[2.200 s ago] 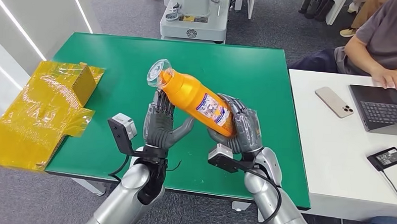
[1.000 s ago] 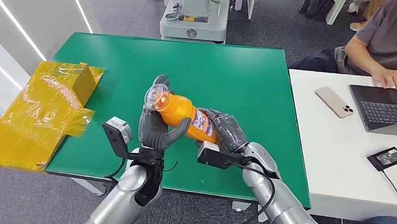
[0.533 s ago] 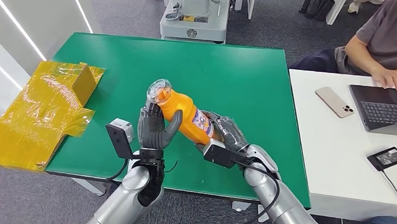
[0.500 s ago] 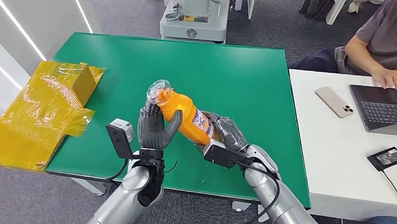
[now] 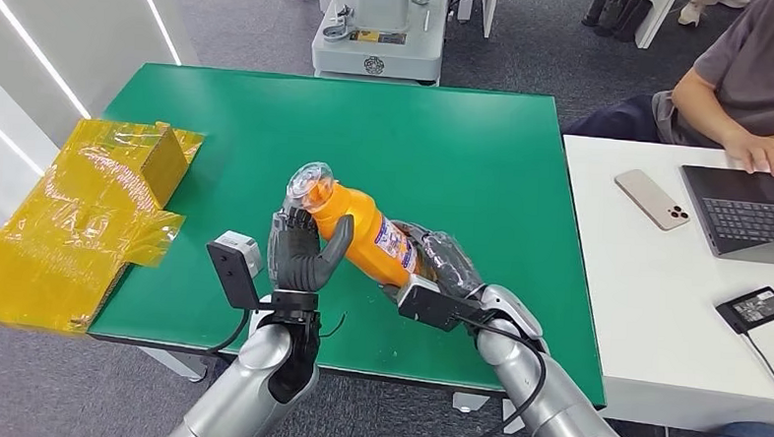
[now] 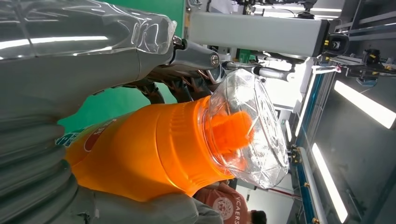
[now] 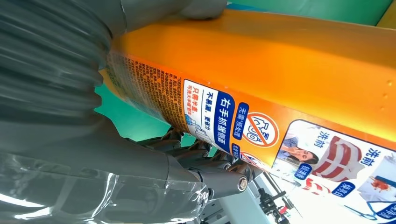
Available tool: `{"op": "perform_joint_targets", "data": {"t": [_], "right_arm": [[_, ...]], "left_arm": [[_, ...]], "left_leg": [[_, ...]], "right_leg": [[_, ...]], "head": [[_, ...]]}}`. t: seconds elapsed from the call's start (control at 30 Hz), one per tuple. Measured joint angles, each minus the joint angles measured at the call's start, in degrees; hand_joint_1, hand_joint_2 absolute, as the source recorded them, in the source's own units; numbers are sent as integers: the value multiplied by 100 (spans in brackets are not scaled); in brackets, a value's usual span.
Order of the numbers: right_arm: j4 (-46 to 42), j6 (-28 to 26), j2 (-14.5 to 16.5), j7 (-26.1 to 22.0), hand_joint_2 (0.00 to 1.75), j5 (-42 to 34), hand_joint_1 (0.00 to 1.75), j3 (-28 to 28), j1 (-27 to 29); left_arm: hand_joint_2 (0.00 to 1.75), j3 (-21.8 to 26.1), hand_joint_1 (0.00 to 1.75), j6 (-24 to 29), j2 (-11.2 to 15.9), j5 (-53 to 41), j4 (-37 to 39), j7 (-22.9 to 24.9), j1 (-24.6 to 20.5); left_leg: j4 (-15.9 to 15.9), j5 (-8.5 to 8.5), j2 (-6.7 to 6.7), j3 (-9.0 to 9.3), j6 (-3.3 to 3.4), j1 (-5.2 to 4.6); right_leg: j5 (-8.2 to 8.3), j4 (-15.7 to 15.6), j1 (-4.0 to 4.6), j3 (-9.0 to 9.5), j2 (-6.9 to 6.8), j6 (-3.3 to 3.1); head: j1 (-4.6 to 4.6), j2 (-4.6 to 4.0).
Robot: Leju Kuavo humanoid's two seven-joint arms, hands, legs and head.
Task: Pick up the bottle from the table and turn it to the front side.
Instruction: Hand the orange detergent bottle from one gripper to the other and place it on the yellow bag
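So around the green worktop (image 5: pixel 446 132) there's a fair bit of clutter: a crumpled sheet of shiny yellow film with a small yellow cardboard box (image 5: pixel 164 160) sitting on it hangs off the far left edge, a grey machine base (image 5: pixel 376 31) stands on the floor just past the back edge, and a white desk (image 5: pixel 655 319) butts up on the right with a pale smartphone (image 5: pixel 651 199), a dark laptop (image 5: pixel 748 210) and a black power brick (image 5: pixel 754 306) on it, plus a person in a grey shirt (image 5: pixel 754 67) with a hand by the keyboard. None of it sits near the middle of the green surface. The thing that matters is the smooth orange plastic bottle (image 5: pixel 363 232), lifted off the worktop and lying tilted, its clear faceted cap (image 5: pixel 308 185) pointing up and away to the left, a glossy printed label with blue and white panels wrapping the lower body. The left hand (image 5: pixel 301 249) is upright with its dark fingers behind the neck end and the thick grey thumb hooked across the front, but it's still open around the bottle just under the cap. The right hand (image 5: pixel 440 260), wrapped in wrinkly clear film, grips the base end from below, fingers curled round the label side.
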Motion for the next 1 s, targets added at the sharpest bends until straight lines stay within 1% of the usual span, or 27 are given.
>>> {"op": "perform_joint_targets", "data": {"t": [0.03,0.13,0.17,0.27,0.3,0.33,0.43,0.47,0.57,0.6,0.8,1.0], "right_arm": [[0,-3,0,2,175,11,167,2,0],[-1,-24,0,12,175,47,134,9,-1],[-1,-34,0,19,175,56,135,11,-1],[-1,-89,0,49,175,86,164,26,-1],[-2,-109,0,57,175,95,171,31,-1],[-3,-125,0,63,175,99,175,34,0],[-8,-143,0,57,175,98,175,37,0],[-9,-143,0,54,175,97,175,38,1],[-9,-115,1,38,175,88,175,46,0],[-9,-84,3,24,175,84,175,52,0],[-9,242,30,-92,175,134,175,217,5],[11,417,45,-108,175,198,175,386,12]], "left_arm": [[175,0,175,-4,1,2,1,0,0],[175,0,175,-12,3,13,1,0,6],[175,0,175,-14,4,19,1,0,9],[175,0,175,-24,7,34,1,0,17],[175,0,175,-26,9,39,1,0,19],[175,0,175,-27,12,43,0,0,21],[175,0,175,-20,17,52,-1,-9,25],[175,0,134,-16,18,56,-1,-14,26],[175,0,3,-2,19,60,-1,-38,38],[175,0,0,4,19,55,-1,-47,44],[175,0,0,39,18,26,-1,-61,74],[175,0,0,66,17,4,-1,-19,124]], "left_leg": [[0,0,0,0,0,0],[0,0,0,0,0,0],[0,0,0,0,0,0],[0,0,0,-1,0,0],[0,0,0,-1,0,0],[0,0,0,-1,0,0],[0,0,0,-1,0,0],[0,0,0,-2,0,0],[0,0,-1,-2,0,0],[0,0,-1,-2,0,0],[0,0,-1,-2,0,0],[-1,0,-2,-3,0,0]], "right_leg": [[0,0,0,0,0,0],[0,0,0,0,0,0],[0,0,0,0,0,0],[0,0,0,0,0,0],[0,0,0,0,0,0],[0,0,0,0,0,0],[0,0,0,0,-1,0],[0,0,0,0,-1,0],[0,0,0,0,-1,0],[0,0,0,0,-1,0],[0,0,0,0,-1,0],[-1,0,0,0,-2,1]], "head": [[0,0],[1,0],[1,0],[1,0],[1,0],[1,0],[1,0],[1,0],[1,0],[1,0],[1,0],[1,0]]}}
